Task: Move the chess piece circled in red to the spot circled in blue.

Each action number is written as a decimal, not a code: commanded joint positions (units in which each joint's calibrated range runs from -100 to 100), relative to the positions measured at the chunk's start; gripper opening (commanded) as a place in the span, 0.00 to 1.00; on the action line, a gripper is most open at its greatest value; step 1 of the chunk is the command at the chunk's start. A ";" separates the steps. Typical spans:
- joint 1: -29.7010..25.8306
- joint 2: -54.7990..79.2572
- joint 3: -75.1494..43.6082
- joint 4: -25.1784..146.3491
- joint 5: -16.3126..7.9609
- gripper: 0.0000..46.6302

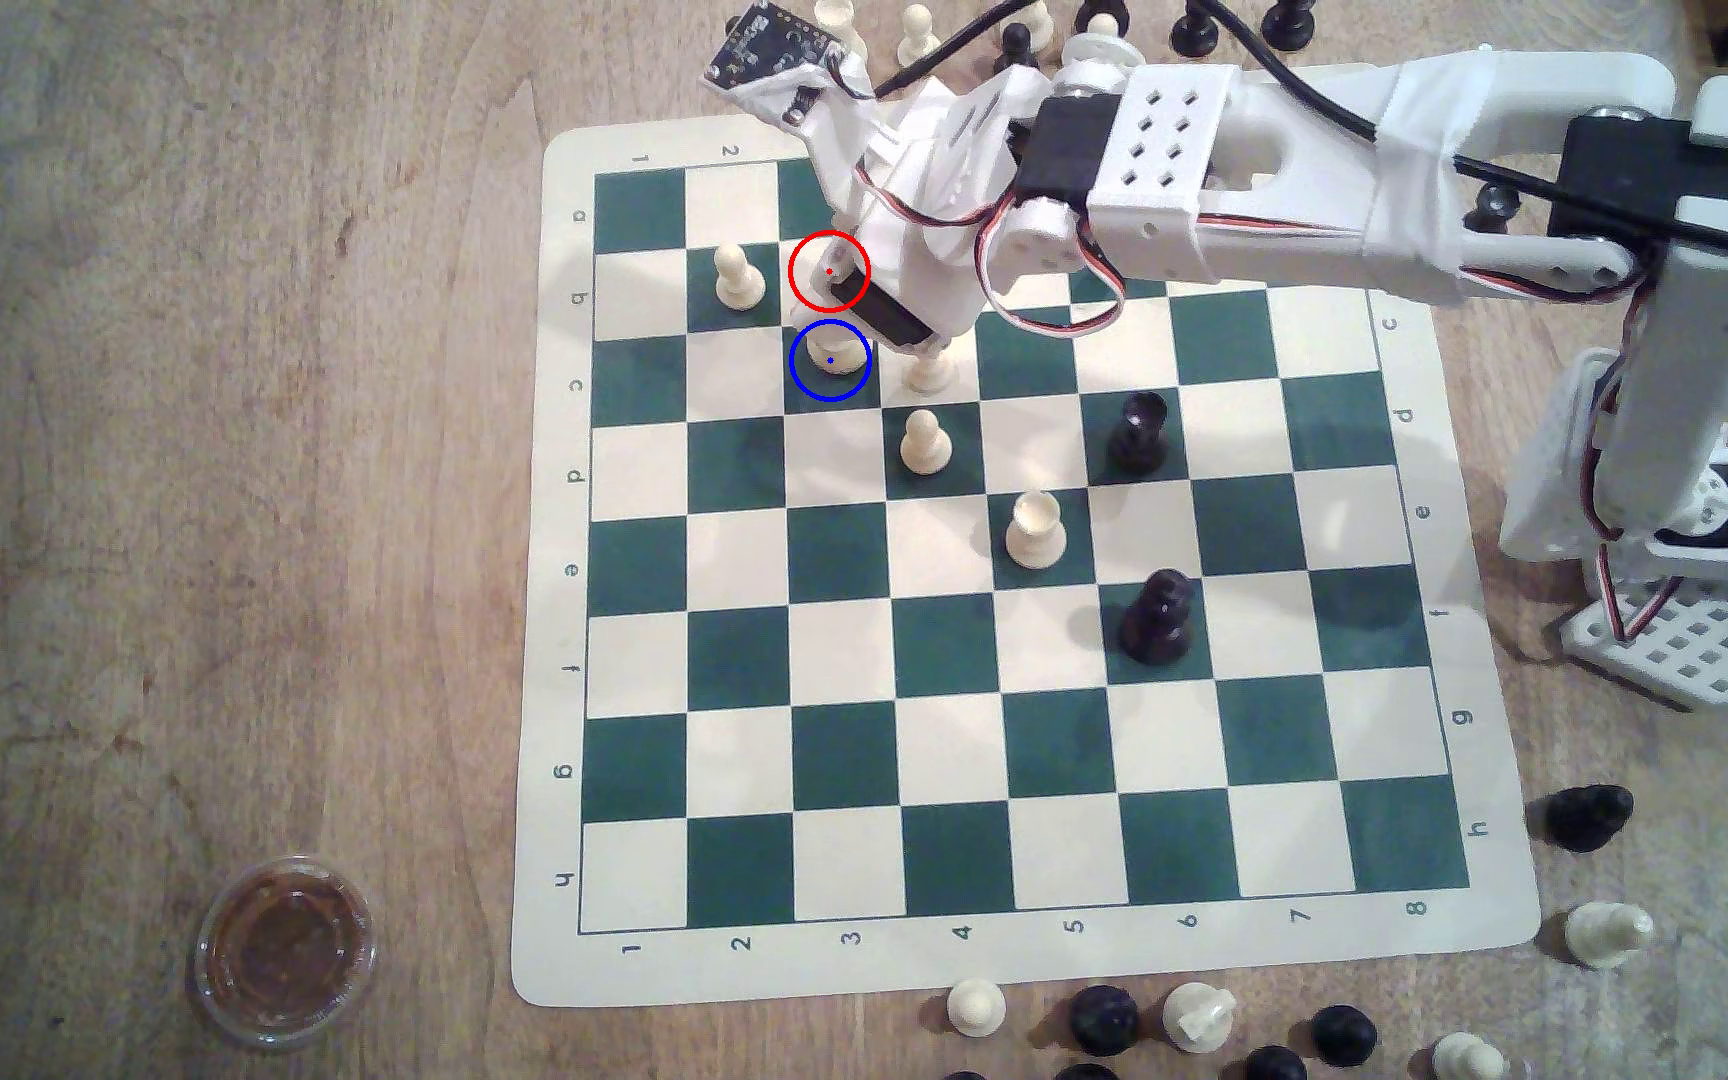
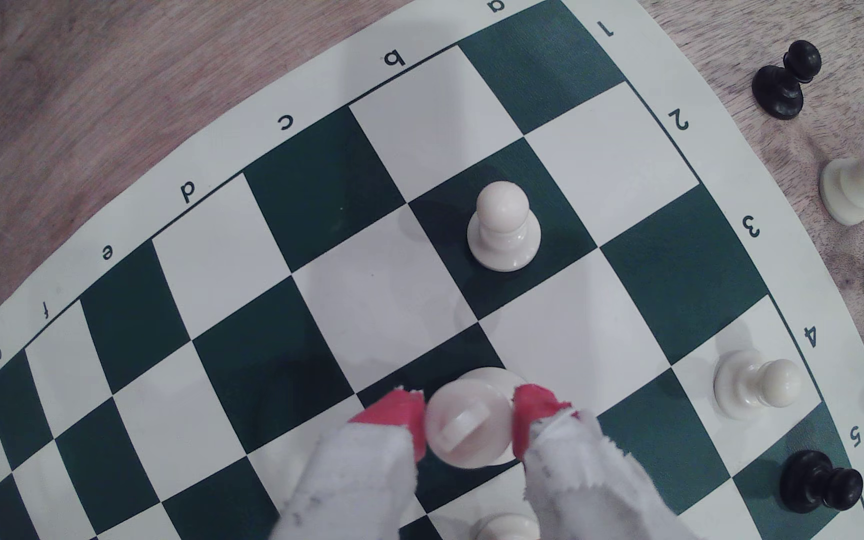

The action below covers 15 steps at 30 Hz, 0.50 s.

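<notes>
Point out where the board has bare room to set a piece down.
Rows g and h are bare, as is the board strip along the exterior view's left. It is crowded around the blue-ringed square, where the gripper holds the tall white piece between pawns.

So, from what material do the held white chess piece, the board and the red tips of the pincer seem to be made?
The white chess piece looks like moulded plastic: smooth, cream, slightly glossy. The board seems a thin flexible mat, perhaps vinyl: matte, printed squares, rounded corners, an edge that bows a little. The pincer has red fingertips that look like soft matte rubber or foam, with ragged edges; which one, I cannot tell.
</notes>
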<state>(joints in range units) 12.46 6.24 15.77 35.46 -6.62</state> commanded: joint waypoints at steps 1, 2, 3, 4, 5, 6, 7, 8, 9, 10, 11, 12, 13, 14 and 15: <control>-0.38 -2.08 -1.08 -1.06 -0.05 0.01; -0.46 -2.25 -1.08 -1.06 -0.10 0.01; -0.77 -2.25 -1.08 -1.06 -0.10 0.01; -0.85 -2.25 -1.08 -1.06 -0.15 0.01; -0.93 -2.25 -1.08 -1.06 -0.20 0.01; -1.00 -2.34 -1.08 -1.06 -0.20 0.01; -1.08 -2.68 -1.08 -1.06 -0.24 0.01; -1.08 -2.93 -1.17 -1.06 -0.24 0.01; -1.08 -3.19 -1.26 -1.06 -0.24 0.01; -1.08 -3.53 -1.36 -1.06 -0.29 0.01; -1.08 -3.95 -1.45 -0.81 -0.29 0.01; -1.08 -4.12 -1.45 -0.73 -0.29 0.01; -1.08 -4.29 -1.26 -0.73 -0.29 0.01; -1.08 -4.29 -1.08 -0.73 -0.29 0.01; -1.08 -4.29 -1.08 -0.73 -0.29 0.01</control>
<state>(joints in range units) 11.80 6.24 15.77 35.30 -6.86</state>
